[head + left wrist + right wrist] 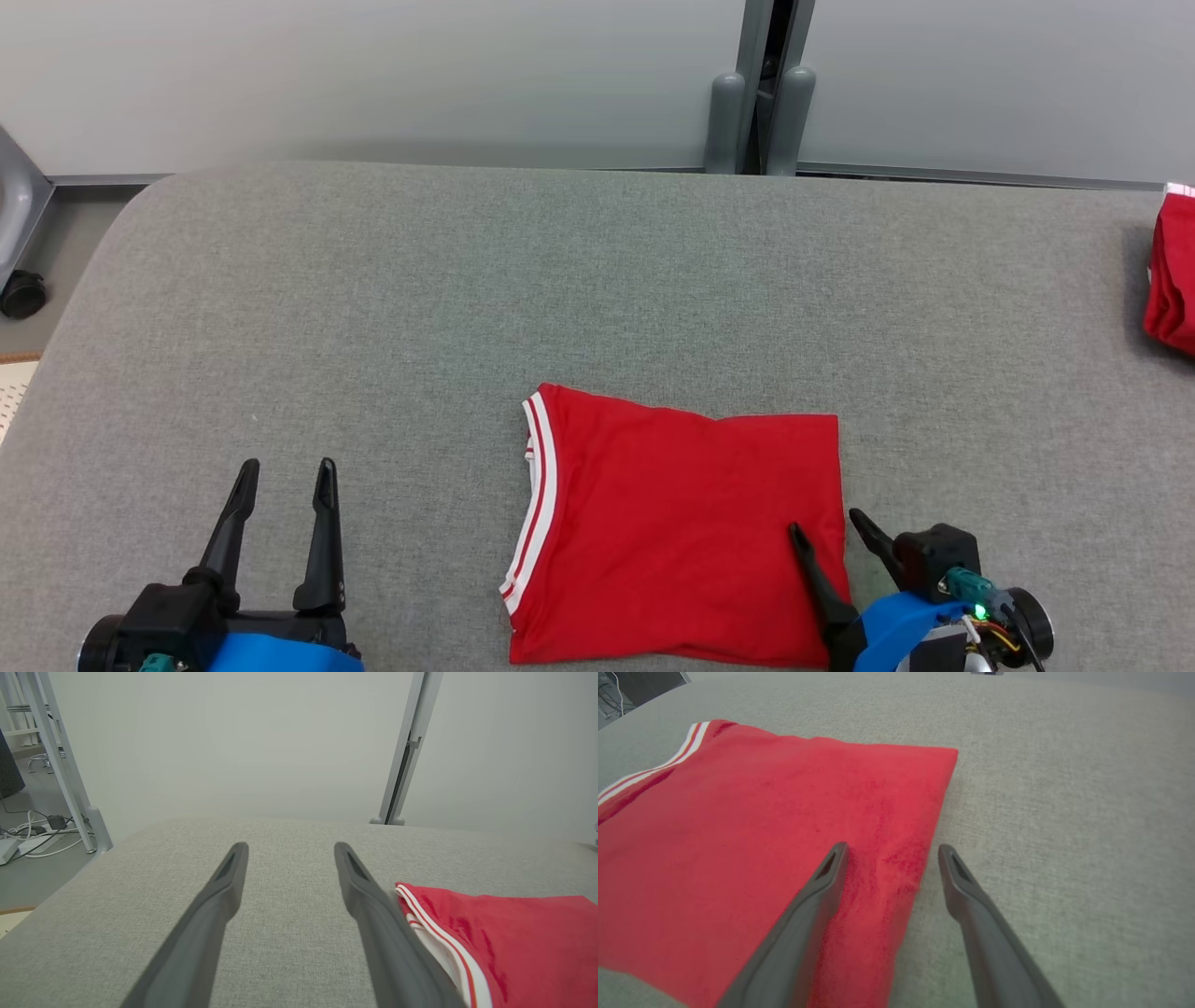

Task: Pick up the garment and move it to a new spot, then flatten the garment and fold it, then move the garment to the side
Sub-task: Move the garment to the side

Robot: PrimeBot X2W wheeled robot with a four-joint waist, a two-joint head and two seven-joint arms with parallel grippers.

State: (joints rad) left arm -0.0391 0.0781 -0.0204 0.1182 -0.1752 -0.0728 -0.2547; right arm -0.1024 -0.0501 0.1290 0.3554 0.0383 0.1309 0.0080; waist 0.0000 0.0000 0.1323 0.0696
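A red garment with white-striped trim along its left edge lies folded into a rectangle near the table's front edge. My right gripper is open and straddles the garment's right edge, one finger over the cloth and the other over bare table. In the right wrist view the garment spreads to the left, and the right gripper holds nothing. My left gripper stands open over bare table, well left of the garment. In the left wrist view, the left gripper has the garment's striped edge to its right.
The grey fabric-covered table has a rounded far-left corner. Another red cloth lies at the table's far right edge. Behind the table are a pale wall and a grey post. A castor wheel sits on the floor at left.
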